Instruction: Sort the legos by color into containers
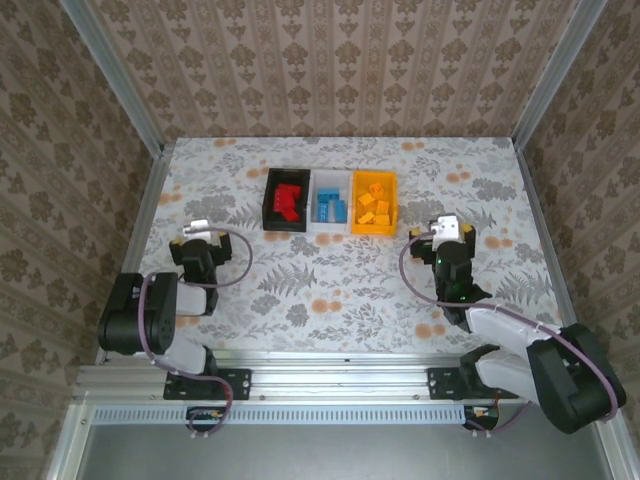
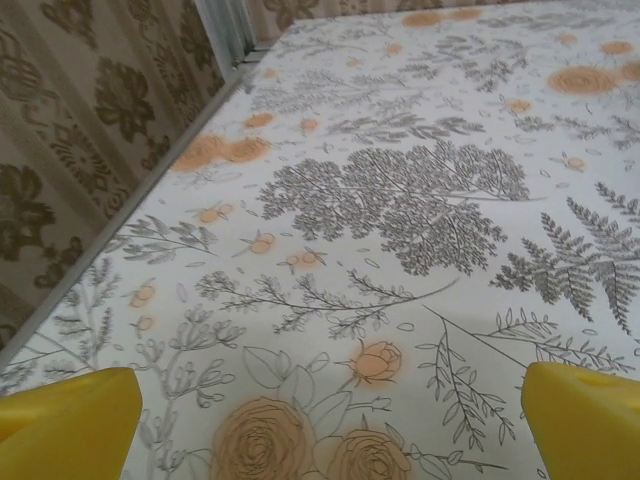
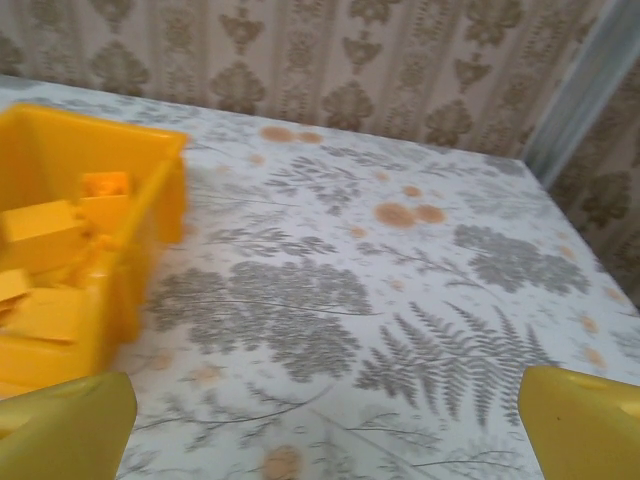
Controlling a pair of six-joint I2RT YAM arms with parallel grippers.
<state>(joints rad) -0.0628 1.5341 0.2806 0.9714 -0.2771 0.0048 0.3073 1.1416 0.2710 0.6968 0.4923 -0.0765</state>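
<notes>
Three bins stand side by side at the table's middle back. The black bin (image 1: 270, 200) holds red legos (image 1: 289, 201). The white bin (image 1: 316, 196) holds blue legos (image 1: 332, 206). The yellow-orange bin (image 1: 391, 205) holds yellow-orange legos (image 1: 373, 209); in the right wrist view this bin (image 3: 150, 220) sits at the left with its legos (image 3: 45, 235) inside. My left gripper (image 1: 199, 229) hangs over bare table left of the bins, open, nothing between its yellow fingers (image 2: 70, 420). My right gripper (image 1: 449, 230) is right of the bins, open and holding nothing, its fingers (image 3: 580, 425) wide apart.
The floral tablecloth (image 1: 340, 280) covers the table. Patterned walls with metal posts (image 1: 130, 90) close in the left, back and right sides. An aluminium rail (image 1: 330, 385) runs along the near edge with both arm bases.
</notes>
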